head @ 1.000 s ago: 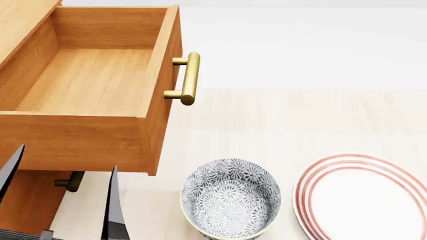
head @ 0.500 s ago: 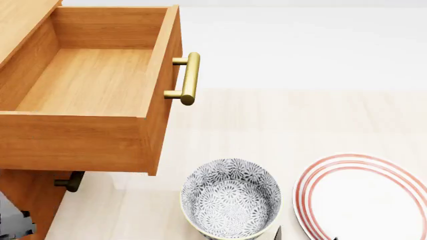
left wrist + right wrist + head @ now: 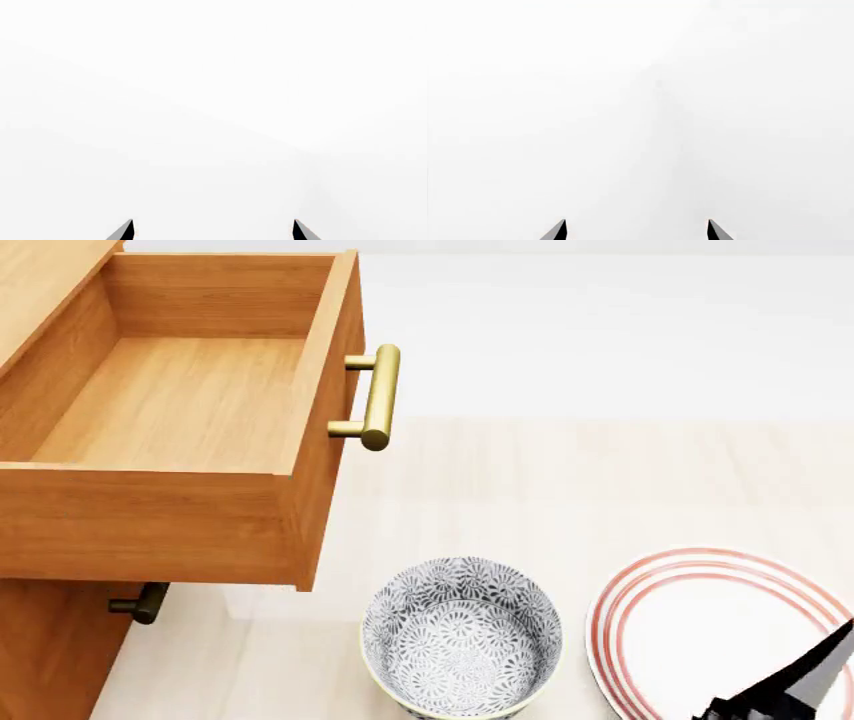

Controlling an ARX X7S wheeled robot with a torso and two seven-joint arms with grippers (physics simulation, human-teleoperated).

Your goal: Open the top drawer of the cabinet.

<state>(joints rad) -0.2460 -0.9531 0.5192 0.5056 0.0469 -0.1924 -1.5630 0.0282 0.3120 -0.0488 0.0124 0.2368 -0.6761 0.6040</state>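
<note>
Top drawer (image 3: 180, 400) stands pulled far out of the cabinet (image 3: 47, 640) at the left of the head view, its bare wooden inside open to the camera. Its brass bar handle (image 3: 380, 397) juts from the drawer front toward the middle of the view, with nothing touching it. Below the drawer, a second handle (image 3: 140, 603) shows dark in the shadow on the cabinet's front.

On the pale desk (image 3: 534, 480), to the right of the cabinet, sits a patterned bowl (image 3: 462, 636), upright. Just beside it, further right, lies a striped plate (image 3: 707, 625) with red rings.

At the lower right corner, the right gripper (image 3: 801, 685) shows as a dark pointed shape over the plate's edge; whether it touches the plate cannot be told. Its own wrist view shows its fingers (image 3: 558, 231) spread wide against blank white. The left gripper (image 3: 212, 231) does not appear in the head view; its wrist view shows its fingers (image 3: 124, 231) likewise spread wide, holding nothing.
</note>
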